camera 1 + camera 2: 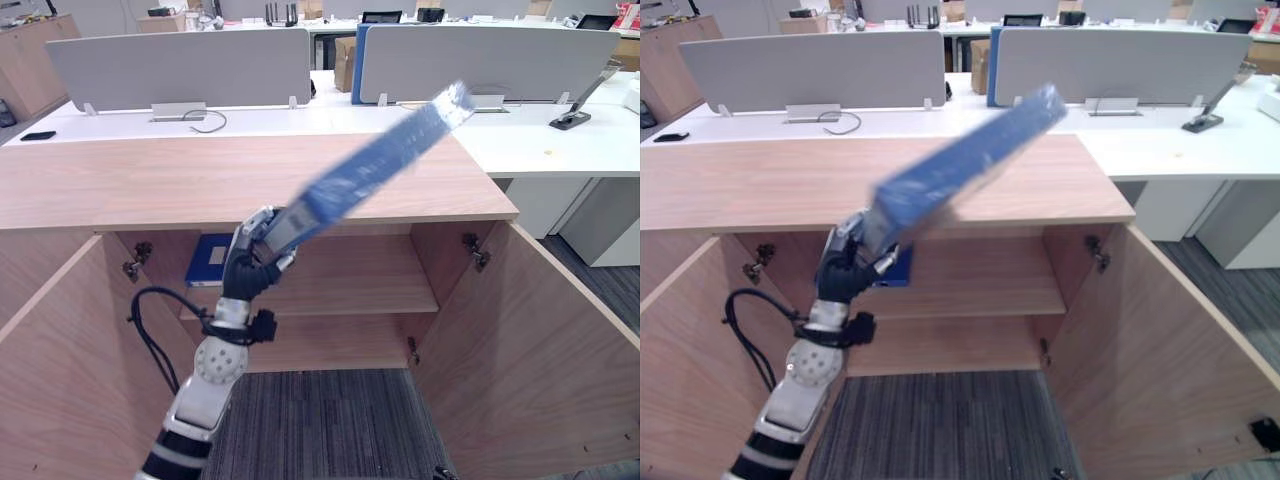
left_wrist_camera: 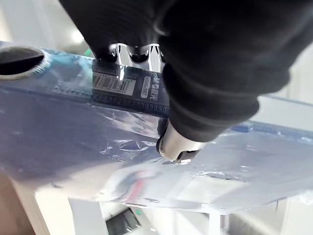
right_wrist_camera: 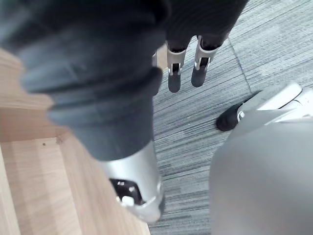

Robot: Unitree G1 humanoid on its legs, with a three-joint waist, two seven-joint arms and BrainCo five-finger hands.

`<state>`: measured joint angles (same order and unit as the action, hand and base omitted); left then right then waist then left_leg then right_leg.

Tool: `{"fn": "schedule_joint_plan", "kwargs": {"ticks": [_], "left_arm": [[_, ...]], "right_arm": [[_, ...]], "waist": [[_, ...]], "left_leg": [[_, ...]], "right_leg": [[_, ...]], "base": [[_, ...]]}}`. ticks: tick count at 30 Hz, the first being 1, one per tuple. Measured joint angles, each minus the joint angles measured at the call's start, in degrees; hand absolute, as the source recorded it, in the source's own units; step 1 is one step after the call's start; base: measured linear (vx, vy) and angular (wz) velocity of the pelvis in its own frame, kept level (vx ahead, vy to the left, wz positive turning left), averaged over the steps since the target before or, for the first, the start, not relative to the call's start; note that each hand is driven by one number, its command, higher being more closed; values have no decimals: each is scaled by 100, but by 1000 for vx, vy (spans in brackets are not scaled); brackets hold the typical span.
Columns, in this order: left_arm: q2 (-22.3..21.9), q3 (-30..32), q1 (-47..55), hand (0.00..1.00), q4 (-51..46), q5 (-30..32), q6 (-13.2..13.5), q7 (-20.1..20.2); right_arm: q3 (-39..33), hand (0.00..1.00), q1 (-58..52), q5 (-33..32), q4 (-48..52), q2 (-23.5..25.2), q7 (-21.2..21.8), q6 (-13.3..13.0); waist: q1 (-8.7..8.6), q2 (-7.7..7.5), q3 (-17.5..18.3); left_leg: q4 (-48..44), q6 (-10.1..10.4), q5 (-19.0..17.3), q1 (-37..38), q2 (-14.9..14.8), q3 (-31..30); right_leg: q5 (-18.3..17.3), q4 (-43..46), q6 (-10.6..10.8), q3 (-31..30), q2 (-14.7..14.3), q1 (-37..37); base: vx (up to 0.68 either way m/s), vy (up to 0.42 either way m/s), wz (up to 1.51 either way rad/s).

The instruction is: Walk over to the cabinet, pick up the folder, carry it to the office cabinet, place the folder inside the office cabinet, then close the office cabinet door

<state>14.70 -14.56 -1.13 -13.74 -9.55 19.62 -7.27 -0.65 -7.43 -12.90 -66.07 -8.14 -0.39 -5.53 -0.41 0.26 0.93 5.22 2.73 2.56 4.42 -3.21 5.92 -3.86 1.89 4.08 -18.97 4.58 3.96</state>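
Note:
My left hand [image 1: 255,250] is shut on one end of a blue folder [image 1: 380,165] wrapped in clear film. The folder slants up and to the right, in front of the wooden office cabinet's top [image 1: 150,185]. In the left wrist view the thumb [image 2: 178,147] presses on the folder's cover [image 2: 73,127]. Both cabinet doors stand open: the left door [image 1: 60,370] and the right door [image 1: 530,350]. A second blue folder [image 1: 208,260] lies flat on the inner shelf [image 1: 350,285], just behind my left hand. My right hand [image 3: 178,68] hangs open over the carpet, beside a wooden door panel [image 3: 34,191].
Behind the cabinet run white desks [image 1: 560,140] with grey partition screens [image 1: 180,65]. A black phone [image 1: 38,135] lies on the left desk, and a cardboard box [image 1: 345,62] stands between the screens. Grey carpet [image 1: 320,420] lies between the open doors.

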Motion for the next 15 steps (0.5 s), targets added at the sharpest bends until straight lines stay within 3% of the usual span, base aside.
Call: {"fn": "schedule_joint_plan", "kwargs": {"ticks": [2, 4, 8, 11, 15], "left_arm": [[22, -103, 413, 100, 3, -1175, -63, 481], [20, -331, 874, 100, 9, -2118, -321, 889], [20, -499, 1109, 100, 5, -2851, -474, 1231], [30, -478, 1112, 100, -84, -3289, -474, 1325], [46, -329, 1131, 100, -177, -3421, -466, 1484]], "right_arm": [[255, 0, -23, -186, 237, -43, -5, 7], [509, 0, -100, -468, 702, -57, 0, 43], [700, 0, -155, -718, 1932, -9, 12, 73], [642, 0, -221, -823, 3296, -27, 20, -118], [416, 0, -212, -866, 5025, -44, 36, -374]], "waist": [[1, 17, -11], [3, 30, -18], [37, 88, -16], [101, 64, 5], [176, 48, 7]], "left_leg": [[2, 4, 2, -46, -13, -52], [1, 32, 24, -91, -14, -168], [-21, 92, 130, -153, -22, -243], [-26, 43, 171, -160, 2, -244], [-27, 25, 183, -157, 28, -261]], "right_leg": [[-20, 68, 17, -1, -43, -96], [-34, 70, 18, 0, -69, -152], [-40, 109, 22, 2, -103, -233], [-39, 107, 25, 2, -78, -232], [-41, 113, 37, 13, -61, -222]], "base": [[-106, 8, -13], [-92, 9, -5], [-49, 29, 0], [-3, 53, 1], [0, 50, 2]]}}
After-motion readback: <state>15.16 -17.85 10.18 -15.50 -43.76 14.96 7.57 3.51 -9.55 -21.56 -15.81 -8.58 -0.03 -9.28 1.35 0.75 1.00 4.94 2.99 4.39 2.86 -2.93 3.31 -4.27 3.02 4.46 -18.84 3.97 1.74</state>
